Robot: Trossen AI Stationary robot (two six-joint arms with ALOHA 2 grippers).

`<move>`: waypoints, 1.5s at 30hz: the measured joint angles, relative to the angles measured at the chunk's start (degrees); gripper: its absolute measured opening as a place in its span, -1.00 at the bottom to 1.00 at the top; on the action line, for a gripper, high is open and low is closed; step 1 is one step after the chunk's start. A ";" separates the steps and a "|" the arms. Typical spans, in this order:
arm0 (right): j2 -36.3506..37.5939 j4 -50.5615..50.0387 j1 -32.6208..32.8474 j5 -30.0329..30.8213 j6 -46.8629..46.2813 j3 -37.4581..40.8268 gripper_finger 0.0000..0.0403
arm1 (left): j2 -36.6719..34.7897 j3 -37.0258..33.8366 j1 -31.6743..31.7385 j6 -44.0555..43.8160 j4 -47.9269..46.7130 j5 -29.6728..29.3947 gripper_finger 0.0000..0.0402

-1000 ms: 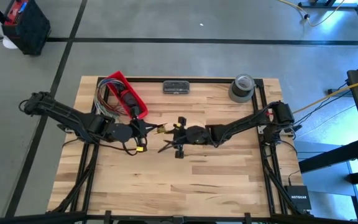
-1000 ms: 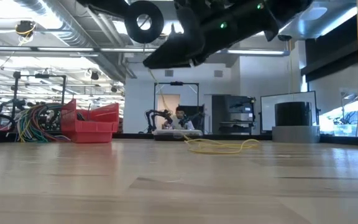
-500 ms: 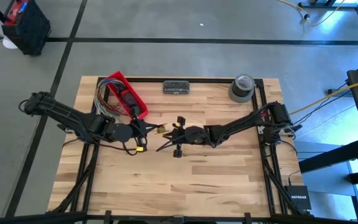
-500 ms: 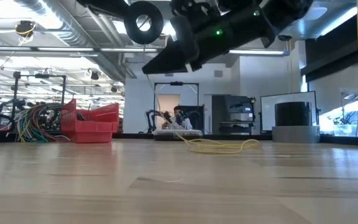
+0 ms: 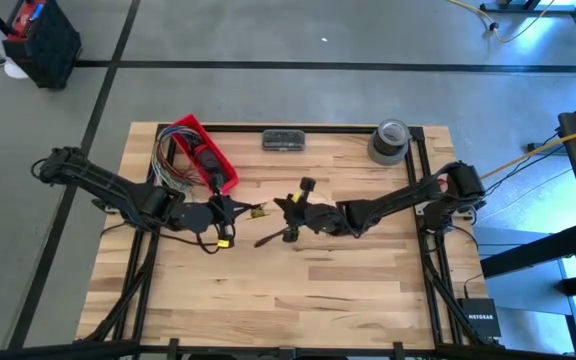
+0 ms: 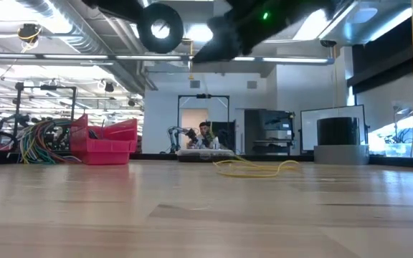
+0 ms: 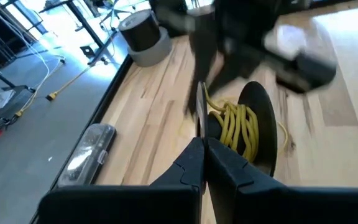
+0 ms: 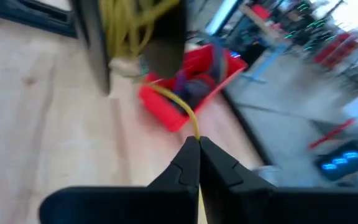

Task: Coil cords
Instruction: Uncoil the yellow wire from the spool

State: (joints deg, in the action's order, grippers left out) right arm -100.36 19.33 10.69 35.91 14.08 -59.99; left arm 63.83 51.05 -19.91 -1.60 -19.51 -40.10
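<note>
A black spool (image 7: 247, 127) wound with yellow cord (image 7: 235, 127) hangs above the table's middle. My left gripper (image 5: 236, 208) is shut on it. In the low view the spool (image 6: 160, 29) shows as a round disc high above the wood. My right gripper (image 5: 280, 208) faces the spool from the right and is shut on a strand of the cord (image 8: 179, 109) that runs off the spool. More of the cord (image 6: 257, 169) lies in loose loops on the table toward the far side. My left gripper pinches the rim of the spool's far flange between its two fingers, coming from the table's left and slanting a little down. The spool is lifted clear of the table, its axle about level. My right gripper pinches a single strand of the cord (image 8: 195, 132) between its fingertips, coming about level from the table's right. The strand runs on from the fingertips to the spool (image 8: 135, 37), clear of the table.
A red bin (image 5: 203, 150) with multicoloured wires (image 5: 168, 160) stands at the far left. A grey case (image 5: 284, 140) and a roll of tape (image 5: 390, 140) sit along the far edge. The near half of the table (image 5: 298, 300) is bare wood.
My right gripper has shut on the cord strand beside the spool, rolled about its own axis and risen a little. My left gripper and the spool have kept still.
</note>
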 joint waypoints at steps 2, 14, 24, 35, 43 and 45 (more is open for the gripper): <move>1.68 -0.92 1.45 3.59 1.52 0.00 -0.99 | 0.00 0.00 -0.19 -1.06 -1.11 0.01 -0.97; 4.42 0.70 7.36 -4.28 8.67 0.00 -0.99 | -0.02 0.00 4.00 -7.42 -3.80 -3.22 -0.97; 3.52 -2.40 5.61 -13.05 8.59 -0.11 -0.99 | 0.13 -0.04 5.16 -9.72 0.08 -8.87 -0.97; 0.88 -10.80 2.74 -10.01 7.37 0.00 -0.98 | 0.84 -0.04 4.05 -6.96 2.48 -9.62 -0.97; 1.06 -19.82 2.83 17.34 10.02 0.00 -0.98 | 0.85 -0.04 2.54 -5.73 -1.25 -9.20 -0.97; 1.66 -21.30 2.87 23.35 10.07 0.00 -0.98 | 0.83 -0.04 2.13 -5.75 -2.13 -8.80 -0.97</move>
State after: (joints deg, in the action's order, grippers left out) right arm -98.70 -1.97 13.56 59.26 24.15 -59.99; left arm 64.66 51.00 -17.78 -7.35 -21.64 -48.91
